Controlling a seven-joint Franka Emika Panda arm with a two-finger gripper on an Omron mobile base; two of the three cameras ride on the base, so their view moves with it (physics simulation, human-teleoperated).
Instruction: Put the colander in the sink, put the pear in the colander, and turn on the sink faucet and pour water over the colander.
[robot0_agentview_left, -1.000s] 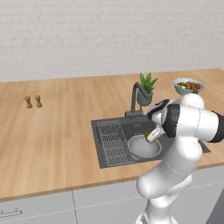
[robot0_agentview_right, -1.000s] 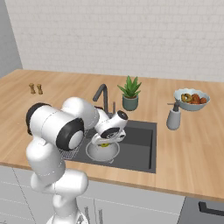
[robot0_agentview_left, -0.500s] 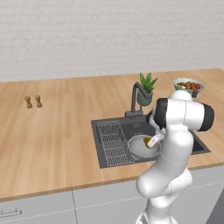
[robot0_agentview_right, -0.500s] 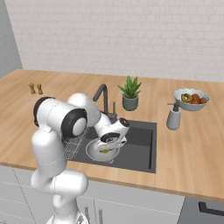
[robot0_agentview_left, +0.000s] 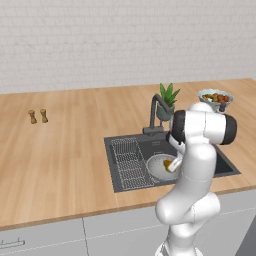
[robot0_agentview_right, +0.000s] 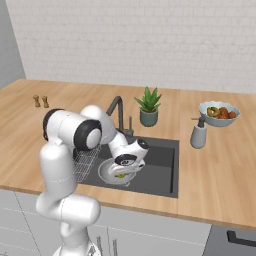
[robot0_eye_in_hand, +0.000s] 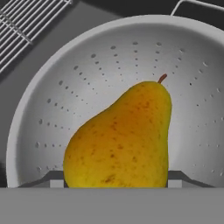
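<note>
— Where's the pear (robot0_eye_in_hand: 120, 140)?
— We see it clamped between the gripper's (robot0_eye_in_hand: 116, 180) fingers, inside the colander (robot0_eye_in_hand: 65, 87) sitting in the sink (robot0_agentview_left: 150, 150).
— Faucet?
— The sink faucet (robot0_agentview_right: 117, 111) stands behind.

colander (robot0_agentview_right: 111, 174) in sink (robot0_agentview_right: 165, 161), pear (robot0_agentview_right: 120, 175) inside

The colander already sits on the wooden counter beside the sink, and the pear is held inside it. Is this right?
Not quite. The colander sits inside the sink, not on the counter; the right base view shows this. The pear is indeed held inside it.
</note>
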